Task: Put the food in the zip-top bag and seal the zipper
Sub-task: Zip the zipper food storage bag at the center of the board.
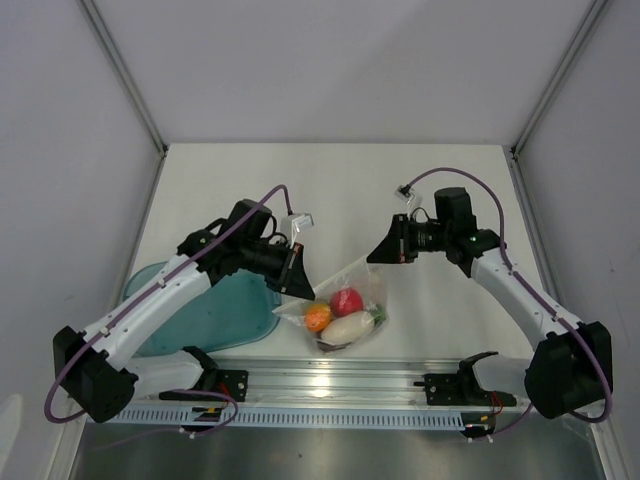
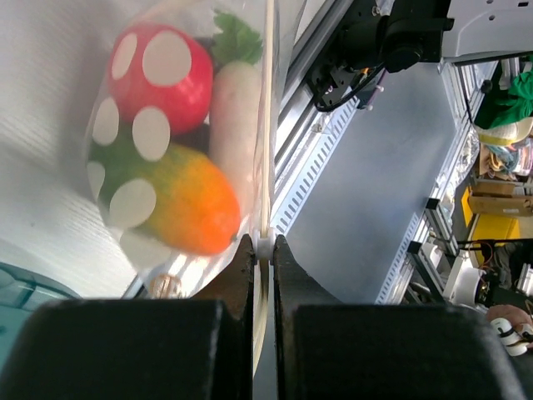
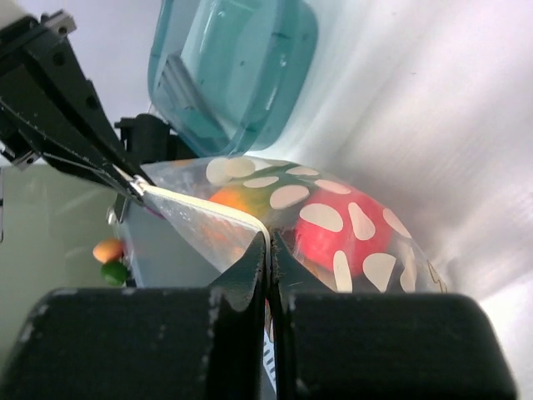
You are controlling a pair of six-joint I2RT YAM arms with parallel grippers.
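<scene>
Clear crinkly plastic is what you are working with: the zip-top bag (image 1: 338, 312) sits low over the surface (image 1: 330, 190), just in front of the metal rail (image 1: 340, 380) and right of the teal tray (image 1: 235, 312). The food (image 1: 346, 302) is already inside. You can see the red spotted piece, an orange one and the white oblong lying together at the bag's belly.

The zipper (image 3: 200, 208) is the line that matters. Its long axis runs across from one arm to the other, rising slightly toward the right side. The left gripper (image 2: 265, 246) has its jaws pressed together on the strip at the left end. The right gripper (image 3: 268, 242) is likewise pinching the zipper, at the opposite end. From the right wrist view, the strip leads straight away from the right gripper to the left one.

Neither arm is nearer, as both are on the zipper. Sealing looks like a slide along that axis, one gripper toward the other. Whether the span between them is already pressed shut, you probably cannot judge from these views.
</scene>
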